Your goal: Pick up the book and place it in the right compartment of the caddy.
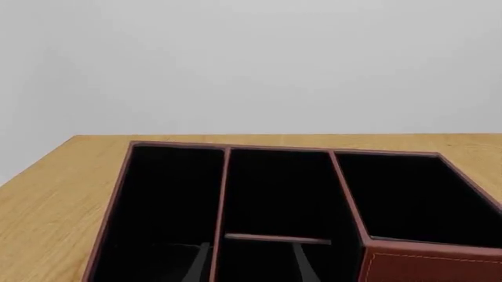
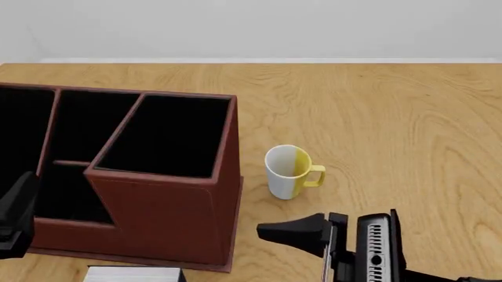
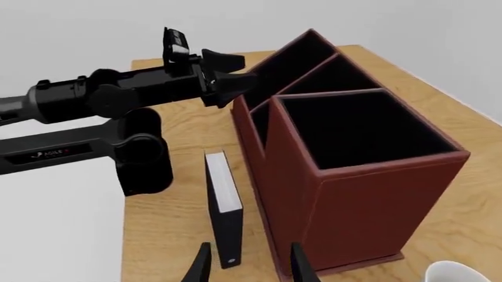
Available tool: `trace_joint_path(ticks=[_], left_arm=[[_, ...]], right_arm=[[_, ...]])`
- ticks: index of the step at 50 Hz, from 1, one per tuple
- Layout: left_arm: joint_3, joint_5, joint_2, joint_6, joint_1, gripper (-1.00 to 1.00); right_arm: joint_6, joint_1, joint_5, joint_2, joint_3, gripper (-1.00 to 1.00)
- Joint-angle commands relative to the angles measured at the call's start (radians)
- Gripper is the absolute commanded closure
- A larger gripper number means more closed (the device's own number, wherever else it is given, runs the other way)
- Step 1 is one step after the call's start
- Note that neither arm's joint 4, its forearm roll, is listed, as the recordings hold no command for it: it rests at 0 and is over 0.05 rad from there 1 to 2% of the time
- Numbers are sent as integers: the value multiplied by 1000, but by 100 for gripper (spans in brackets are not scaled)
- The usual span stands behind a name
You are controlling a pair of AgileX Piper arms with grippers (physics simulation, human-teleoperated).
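Observation:
The book (image 3: 223, 205) lies on the table just in front of the caddy (image 3: 368, 217), white page edges (image 2: 133, 274) showing. My right gripper (image 3: 249, 269) is open and empty, low near the table, with the book's near end just ahead of its fingertips (image 3: 201, 265). In the front view it (image 2: 274, 231) points left toward the caddy (image 2: 157, 217). The right compartment (image 2: 168, 135) is tall, black-lined and empty. My left gripper (image 1: 251, 264) is open and empty above the caddy's lower sections (image 1: 274, 200), to the left of the right compartment (image 1: 415, 197).
A white-and-yellow mug (image 2: 288, 171) stands upright on the table right of the caddy, near my right arm (image 2: 375, 247). My left arm (image 3: 102, 94) reaches over the caddy's left side. The table's near edge lies close behind the book.

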Motion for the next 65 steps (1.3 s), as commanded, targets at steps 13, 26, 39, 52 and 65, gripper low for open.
trace_joint_path(ticks=[13,26,39,52,65], left_arm=[[1,2,-3,0,0,-100],[0,-1,1,0,0,-100],[0,-1,1,-1,0,-100],[1,0,-1,-1,0,-100],[0,3,-4,-1,-1,-100]], right_arm=[[22,30,-99,134,-25,-100],[20,30,-145,194,-33,-100],[27,33,-203,271,-44,-100],[33,38,-231,303,-51,-100],[38,40,-264,346,-61,-100]])
